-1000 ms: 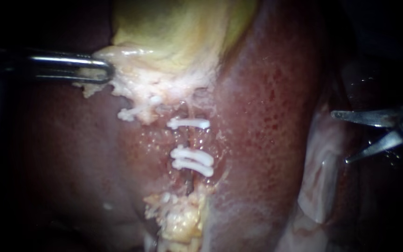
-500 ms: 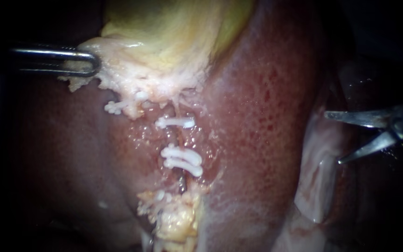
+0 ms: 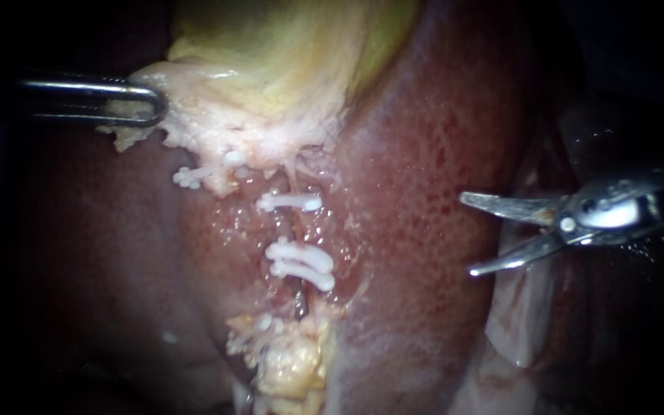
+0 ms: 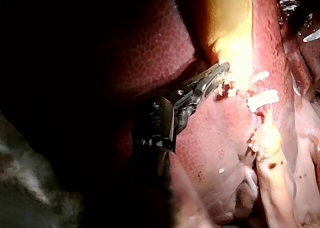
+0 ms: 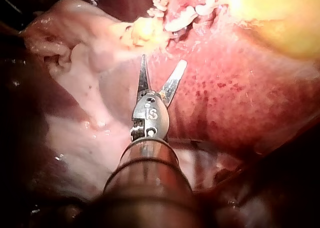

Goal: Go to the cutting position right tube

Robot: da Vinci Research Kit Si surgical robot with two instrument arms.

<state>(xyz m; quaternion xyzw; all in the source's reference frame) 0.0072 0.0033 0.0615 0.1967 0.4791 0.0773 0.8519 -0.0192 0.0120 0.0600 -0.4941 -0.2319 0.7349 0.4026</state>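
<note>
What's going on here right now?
The left instrument grips the pale edge of the gallbladder. The right instrument, its blades open and empty, hovers over the liver, not yet at the tube that carries white clips.

Light falls brightest on the middle of my endoscope view, where the liver (image 3: 424, 154) glistens wet and red. Toward the left and right edges it fades to black. In both wrist views deep shadow borders the lit tissue.
</note>
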